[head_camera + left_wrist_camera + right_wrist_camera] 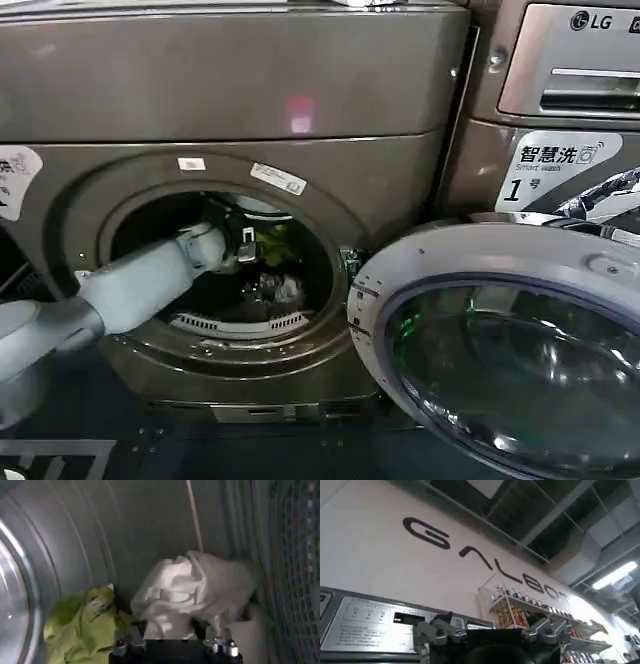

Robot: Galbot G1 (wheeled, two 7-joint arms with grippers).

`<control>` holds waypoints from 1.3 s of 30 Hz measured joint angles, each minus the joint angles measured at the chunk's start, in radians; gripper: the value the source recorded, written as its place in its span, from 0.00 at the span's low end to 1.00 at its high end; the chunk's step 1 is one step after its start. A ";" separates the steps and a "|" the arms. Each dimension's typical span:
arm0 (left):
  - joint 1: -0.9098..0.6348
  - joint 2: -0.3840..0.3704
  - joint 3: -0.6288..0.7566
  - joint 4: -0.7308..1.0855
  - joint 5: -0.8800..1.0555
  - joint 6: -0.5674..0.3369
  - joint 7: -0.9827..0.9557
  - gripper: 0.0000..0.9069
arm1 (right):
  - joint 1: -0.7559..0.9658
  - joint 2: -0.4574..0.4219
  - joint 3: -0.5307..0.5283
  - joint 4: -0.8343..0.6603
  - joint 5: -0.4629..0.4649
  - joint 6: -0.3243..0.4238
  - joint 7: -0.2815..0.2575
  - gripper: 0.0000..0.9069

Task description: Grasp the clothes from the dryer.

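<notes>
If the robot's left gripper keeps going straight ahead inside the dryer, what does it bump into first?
Most likely the white cloth. The left gripper points right at it inside the dryer, with the yellow-green cloth off to one side. How close it is I can't tell.

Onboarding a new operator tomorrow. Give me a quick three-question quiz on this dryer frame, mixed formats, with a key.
1. True or false: the dryer door is shut.
2. Multiple choice: in the left wrist view, which piece sits directly ahead of the left tool? A) the white cloth B) the yellow-green cloth C) neither
3. Fill in: the left arm reaches through the ____ into the drum.

Key:
1. False; the door hangs open on the robot's right.
2. A; the white cloth lies between the tool's spread fingers, the yellow-green one off to the side.
3. Porthole.
</notes>
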 measured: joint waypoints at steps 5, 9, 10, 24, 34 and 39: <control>0.006 -0.002 -0.008 0.007 0.006 -0.004 -0.005 0.00 | 0.002 -0.001 -0.004 0.001 -0.003 -0.002 0.001 1.00; 0.009 -0.002 -0.011 0.008 0.007 -0.005 -0.008 0.00 | 0.003 -0.001 -0.005 0.001 -0.004 -0.003 0.001 1.00; 0.009 -0.002 -0.012 0.009 0.007 -0.005 -0.009 0.00 | 0.003 -0.001 -0.005 0.001 -0.004 -0.003 0.001 1.00; 0.026 -0.002 -0.039 0.014 0.004 -0.014 -0.038 0.00 | 0.004 0.002 -0.009 0.004 -0.007 -0.003 0.002 1.00; 0.061 0.020 -0.105 -0.018 -0.025 -0.008 -0.095 0.00 | 0.003 0.009 -0.019 0.011 -0.009 -0.001 0.002 1.00; 0.096 0.039 -0.172 -0.050 -0.055 0.006 -0.155 0.00 | 0.003 0.011 -0.023 0.014 -0.010 0.000 0.002 1.00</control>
